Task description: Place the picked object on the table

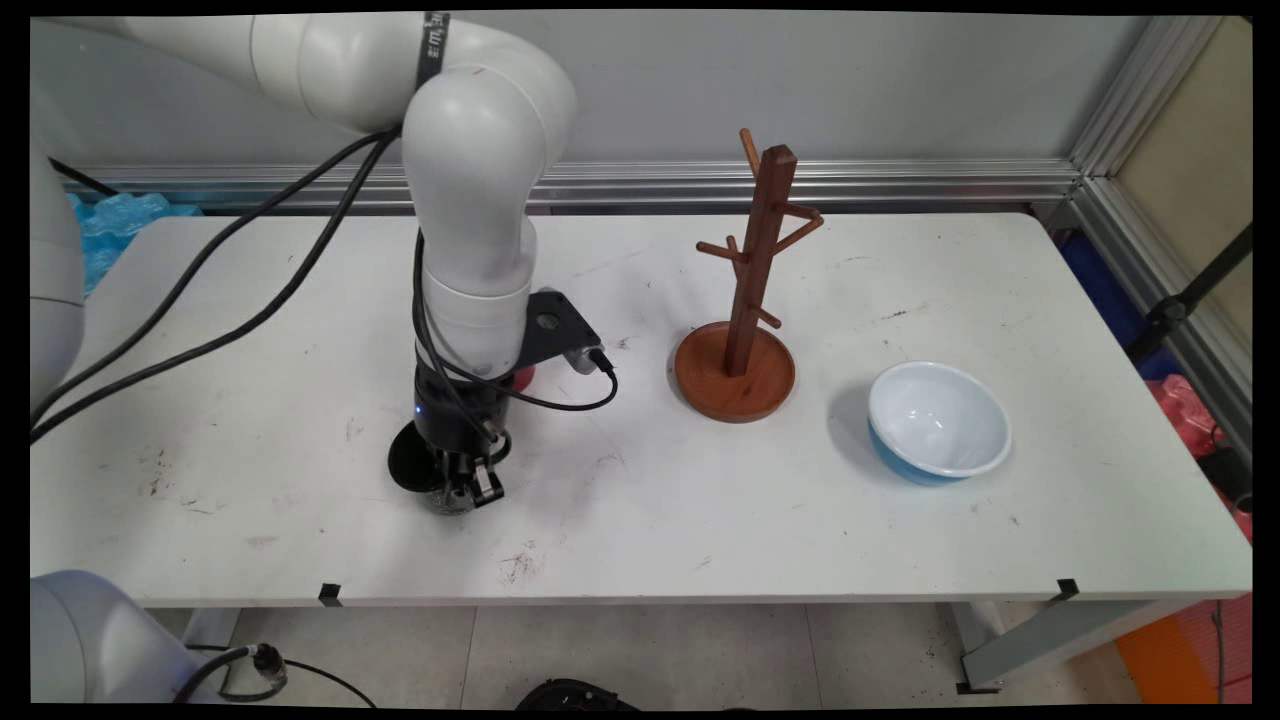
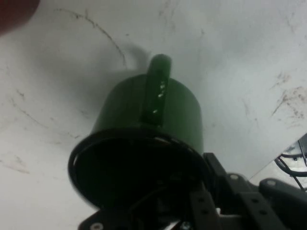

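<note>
Reaching down at the surface (image 1: 300, 520), my pincer (image 1: 462, 492) sits at the rim of a green mug (image 2: 148, 124) standing upright; whether it grips, I cannot tell.

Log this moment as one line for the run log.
claw: low at the table, at green mug rim | mug tree: upright, empty | bowl: right of tree

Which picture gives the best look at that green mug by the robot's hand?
The hand view: the mug fills the middle, showing its green wall, handle and dark rim, with the hand at its rim. In the main view the arm hides most of it; only a dark round part shows beside the hand.
</note>
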Tool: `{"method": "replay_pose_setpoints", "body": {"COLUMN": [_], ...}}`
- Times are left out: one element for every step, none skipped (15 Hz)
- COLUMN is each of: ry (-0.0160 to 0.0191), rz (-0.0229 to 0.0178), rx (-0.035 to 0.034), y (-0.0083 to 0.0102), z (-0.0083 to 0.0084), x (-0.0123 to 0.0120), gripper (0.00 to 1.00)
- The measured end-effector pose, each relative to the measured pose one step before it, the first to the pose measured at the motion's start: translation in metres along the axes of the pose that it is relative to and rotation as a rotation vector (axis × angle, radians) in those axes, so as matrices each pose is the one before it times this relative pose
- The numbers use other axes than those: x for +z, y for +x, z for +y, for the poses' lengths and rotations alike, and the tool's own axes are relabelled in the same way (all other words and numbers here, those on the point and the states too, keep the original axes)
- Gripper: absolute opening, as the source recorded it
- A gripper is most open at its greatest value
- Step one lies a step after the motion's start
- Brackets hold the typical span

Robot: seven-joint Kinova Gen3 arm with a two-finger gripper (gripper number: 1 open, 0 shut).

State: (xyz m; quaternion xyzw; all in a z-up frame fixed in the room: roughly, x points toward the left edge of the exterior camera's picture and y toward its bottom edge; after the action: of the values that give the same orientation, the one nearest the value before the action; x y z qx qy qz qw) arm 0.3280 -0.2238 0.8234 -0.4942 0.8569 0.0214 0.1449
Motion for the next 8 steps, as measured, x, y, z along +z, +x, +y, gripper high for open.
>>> {"method": "replay_pose_setpoints", "body": {"ry": [-0.00067, -0.00036, -0.00024, -0.00018, -0.00069, -0.00078, -0.00057, -0.00098], "rz": [0.00034, 0.00068, 0.00072, 0.00066, 0.00199, 0.00213, 0.00189, 0.00281], "rx": [-0.00087, -0.00066, -0.00070, -0.00032, -0.00157, -0.00218, -0.00159, -0.00278], "y": [0.00048, 0.00056, 0.00057, 0.00041, 0.00087, 0.00083, 0.00068, 0.00091], "z": [0.00010, 0.00005, -0.00007, -0.00002, 0.00008, 0.00013, 0.00018, 0.00023], "x": [0.00025, 0.00035, 0.00023, 0.00016, 0.00039, 0.00034, 0.00022, 0.00038], "gripper": [0.00, 1.00, 1.00, 1.00, 1.00, 1.00, 1.00, 1.00]}}
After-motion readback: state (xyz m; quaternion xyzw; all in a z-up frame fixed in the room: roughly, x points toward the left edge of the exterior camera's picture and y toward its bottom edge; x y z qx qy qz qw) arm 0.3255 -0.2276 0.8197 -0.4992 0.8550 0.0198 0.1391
